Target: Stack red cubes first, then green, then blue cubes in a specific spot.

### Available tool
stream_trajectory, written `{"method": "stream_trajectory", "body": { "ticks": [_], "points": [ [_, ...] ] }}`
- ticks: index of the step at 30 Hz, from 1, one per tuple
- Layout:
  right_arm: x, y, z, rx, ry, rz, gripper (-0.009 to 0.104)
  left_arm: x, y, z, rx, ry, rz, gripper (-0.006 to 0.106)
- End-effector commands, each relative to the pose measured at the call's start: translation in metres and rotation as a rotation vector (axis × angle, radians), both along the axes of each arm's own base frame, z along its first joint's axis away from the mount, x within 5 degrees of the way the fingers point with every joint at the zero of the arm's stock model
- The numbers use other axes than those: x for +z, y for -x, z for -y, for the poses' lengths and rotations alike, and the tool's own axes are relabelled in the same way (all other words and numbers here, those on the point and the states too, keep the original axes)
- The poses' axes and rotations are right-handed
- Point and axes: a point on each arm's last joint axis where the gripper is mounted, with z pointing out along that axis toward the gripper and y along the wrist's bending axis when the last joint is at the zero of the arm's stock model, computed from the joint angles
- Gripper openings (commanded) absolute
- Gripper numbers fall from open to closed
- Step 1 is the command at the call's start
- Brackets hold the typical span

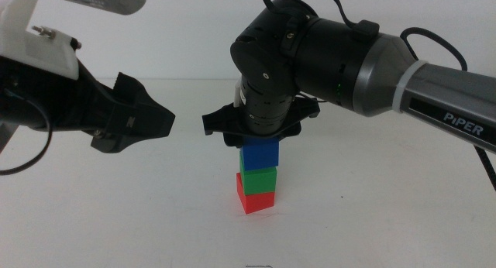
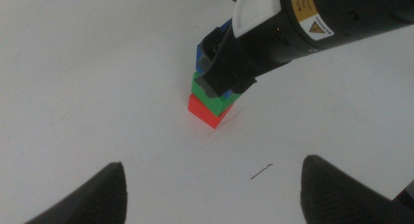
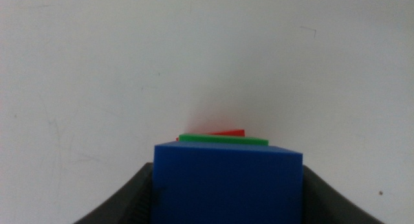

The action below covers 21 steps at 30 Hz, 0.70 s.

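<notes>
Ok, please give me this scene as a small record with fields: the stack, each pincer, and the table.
stack order: red cube at the bottom, green cube on it, blue cube on top
stack place: white table, near the middle
right pincer: over the stack, jaws on both sides of the blue cube, shut on it
left pincer: above the table, beside the stack, open, holding nothing
other mark: short dark line on the table

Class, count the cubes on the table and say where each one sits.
3, in one stack: red cube on the table, green cube on it, blue cube on top, between the right gripper's jaws.
</notes>
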Motion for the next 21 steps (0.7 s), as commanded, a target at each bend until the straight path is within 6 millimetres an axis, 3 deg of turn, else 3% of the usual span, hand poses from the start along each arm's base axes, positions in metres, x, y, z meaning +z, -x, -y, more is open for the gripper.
{"method": "stream_trajectory", "body": {
  "ticks": [1, 21],
  "points": [
    [0.035, 0.001, 0.006, 0.014, -0.052, 0.113, -0.001, 0.016, 0.003, 0.000, 0.012, 0.063, 0.073, 0.090],
    [0.023, -0.001, 0.002, 0.005, -0.046, 0.076, 0.001, 0.016, 0.003, 0.000, 0.012, 0.063, 0.073, 0.090]
  ]
}}
